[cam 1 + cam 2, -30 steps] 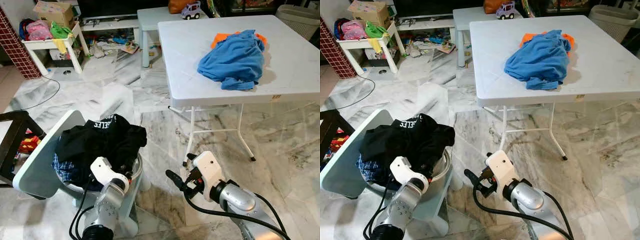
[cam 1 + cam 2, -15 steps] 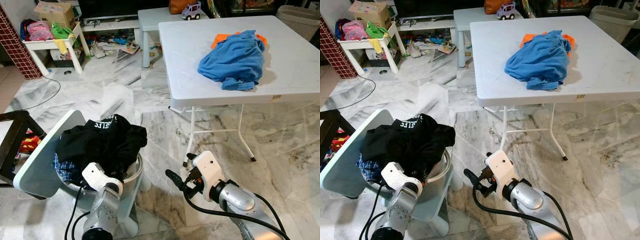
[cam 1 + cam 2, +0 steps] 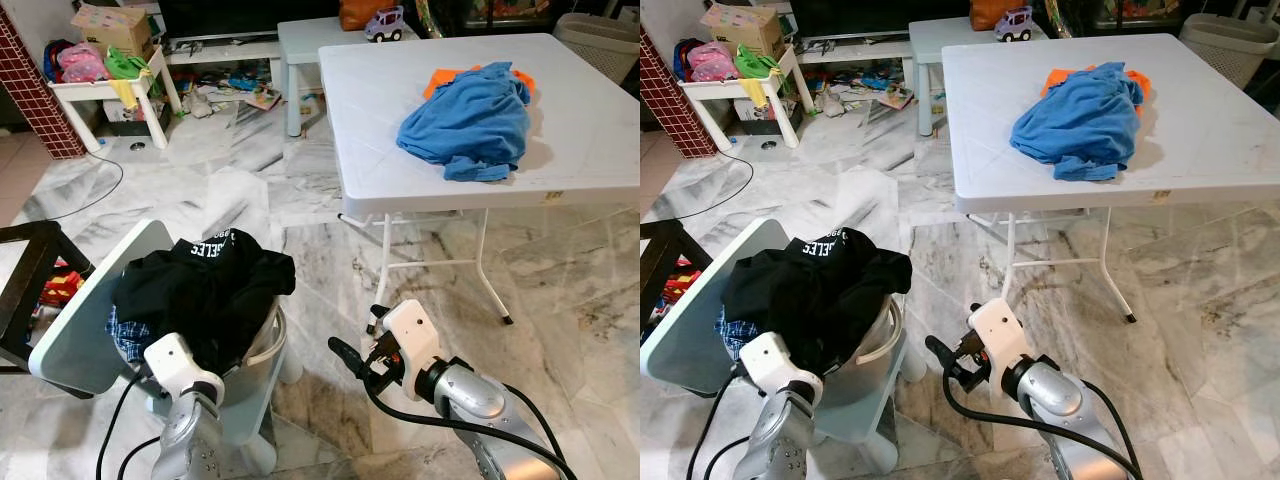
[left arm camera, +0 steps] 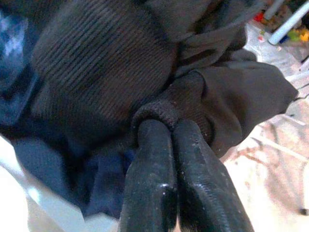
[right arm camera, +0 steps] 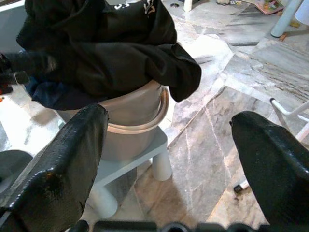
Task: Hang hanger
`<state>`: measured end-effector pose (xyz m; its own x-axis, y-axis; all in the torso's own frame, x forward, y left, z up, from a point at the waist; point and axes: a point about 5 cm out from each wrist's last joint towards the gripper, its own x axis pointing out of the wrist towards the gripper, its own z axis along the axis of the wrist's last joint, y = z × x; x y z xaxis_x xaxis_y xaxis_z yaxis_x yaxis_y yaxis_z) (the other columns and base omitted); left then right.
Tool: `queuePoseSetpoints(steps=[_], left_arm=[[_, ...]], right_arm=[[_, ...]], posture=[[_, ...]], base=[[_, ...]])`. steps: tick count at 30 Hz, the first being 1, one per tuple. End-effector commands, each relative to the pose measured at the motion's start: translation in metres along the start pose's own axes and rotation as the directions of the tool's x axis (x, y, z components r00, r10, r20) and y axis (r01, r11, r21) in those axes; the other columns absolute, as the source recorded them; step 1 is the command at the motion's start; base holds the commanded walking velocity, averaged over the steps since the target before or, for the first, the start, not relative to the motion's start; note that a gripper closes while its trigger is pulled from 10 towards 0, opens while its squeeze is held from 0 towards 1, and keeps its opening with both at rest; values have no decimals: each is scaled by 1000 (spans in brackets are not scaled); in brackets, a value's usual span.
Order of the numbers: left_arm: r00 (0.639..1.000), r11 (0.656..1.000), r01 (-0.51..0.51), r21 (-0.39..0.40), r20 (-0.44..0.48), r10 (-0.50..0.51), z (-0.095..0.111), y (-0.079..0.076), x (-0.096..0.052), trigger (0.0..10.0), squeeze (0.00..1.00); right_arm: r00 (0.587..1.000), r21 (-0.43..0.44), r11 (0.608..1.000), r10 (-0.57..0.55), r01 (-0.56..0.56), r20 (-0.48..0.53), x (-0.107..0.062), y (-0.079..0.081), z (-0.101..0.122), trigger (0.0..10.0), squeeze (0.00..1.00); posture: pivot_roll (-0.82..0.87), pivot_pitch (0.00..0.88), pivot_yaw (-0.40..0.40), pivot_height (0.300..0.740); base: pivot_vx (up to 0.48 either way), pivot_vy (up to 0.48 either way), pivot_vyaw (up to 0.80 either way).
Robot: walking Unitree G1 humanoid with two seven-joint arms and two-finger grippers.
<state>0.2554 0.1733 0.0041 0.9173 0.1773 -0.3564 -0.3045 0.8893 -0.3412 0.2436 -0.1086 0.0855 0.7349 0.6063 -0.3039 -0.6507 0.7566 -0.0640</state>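
Left wrist view: left pincer (image 4: pixel 171 140) pinches black garment (image 4: pixel 120 63); right pincer (image 5: pixel 169 140) gapes wide beside the basin (image 5: pixel 140 123).

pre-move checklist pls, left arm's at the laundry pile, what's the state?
1. Left gripper closed: ok, fingers pressed together at a fold of the black ribbed garment.
2. Fabric actually pinched: cannot tell, the fingertips meet the fold but no cloth shows between them.
3. Right gripper free: ok, fingers wide apart, nothing held, facing the grey round basin.
4. Basin stable: ok, it sits on the small white stool with the clothes heaped over its rim.
5. Hanger located: not ok, none seen.
6. White folding table: a crumpled blue shirt lies on it.
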Motion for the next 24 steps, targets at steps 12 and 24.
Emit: queuePoseSetpoints(steps=[12,24], left_arm=[[958,923,7,384,262,-117,64,6,-3,0,0],[848,585,-29,811,330,-416,140,0,-9,0,0]], right_arm=[[1000,-7,1000,-2,2,13,4,0,1,10000,0],[1000,-3,1000,-9,9,26,10,0,2,10000,0]], posture=[[-147,49,66,740],[-126,25,85,740]], base=[[0,0,0],[0,0,0]])
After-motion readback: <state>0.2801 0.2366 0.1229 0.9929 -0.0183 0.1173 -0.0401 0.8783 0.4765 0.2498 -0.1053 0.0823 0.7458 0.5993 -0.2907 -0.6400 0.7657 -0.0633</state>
